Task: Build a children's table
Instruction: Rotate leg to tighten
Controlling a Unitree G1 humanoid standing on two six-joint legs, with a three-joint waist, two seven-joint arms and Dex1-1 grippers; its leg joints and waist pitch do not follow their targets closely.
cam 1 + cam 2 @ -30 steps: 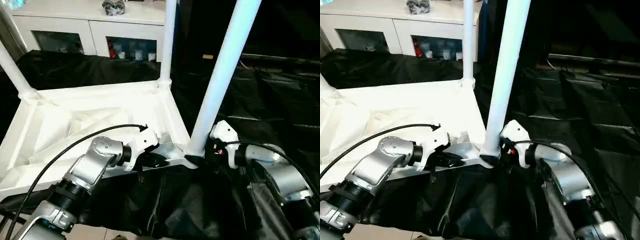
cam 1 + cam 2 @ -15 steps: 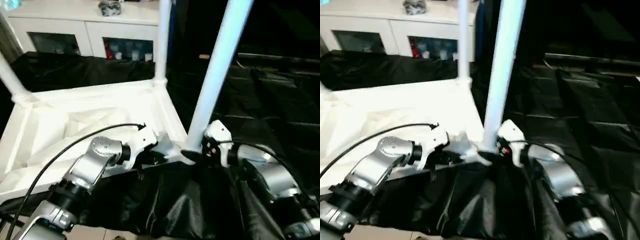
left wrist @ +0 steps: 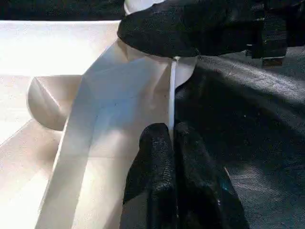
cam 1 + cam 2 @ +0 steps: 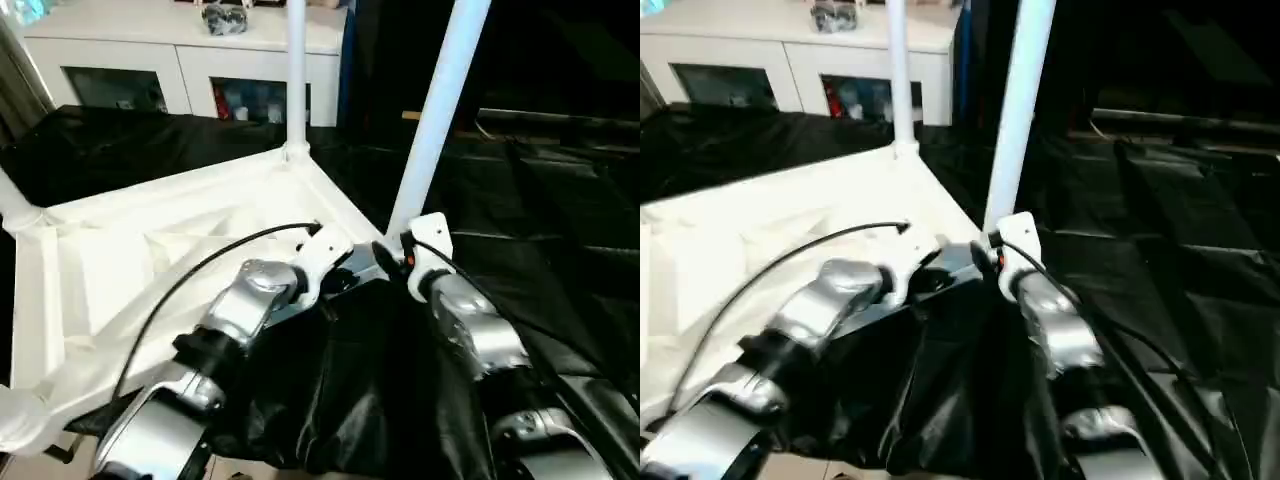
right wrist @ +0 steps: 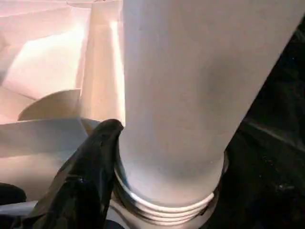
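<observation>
The white tabletop [image 4: 150,250] lies underside up on the black-covered work table [image 4: 560,210], with legs standing upright in its corner sockets: the near leg [image 4: 435,110] at the corner nearest the robot, a far leg [image 4: 296,70] behind it, and part of a third [image 4: 15,200] at the left edge. The left gripper [image 3: 172,143] is pinched shut on the thin rim of the tabletop beside the near corner, so the rim sits between its two black fingers. The right gripper [image 4: 385,258] is at the base of the near leg; one black finger [image 5: 90,162] lies against the leg just above its threaded collar [image 5: 167,210], but whether the pair actually clasps the leg cannot be told. Threads are exposed at the collar, which suggests the leg is not fully seated. Judged risks: a turn applied with a loose or one-sided hold may let the finger slip on the smooth tube; a push off the leg's axis may cross the threads or tilt the leg; a weak pinch on the narrow rim may let the tabletop slide on the slack black cover.
</observation>
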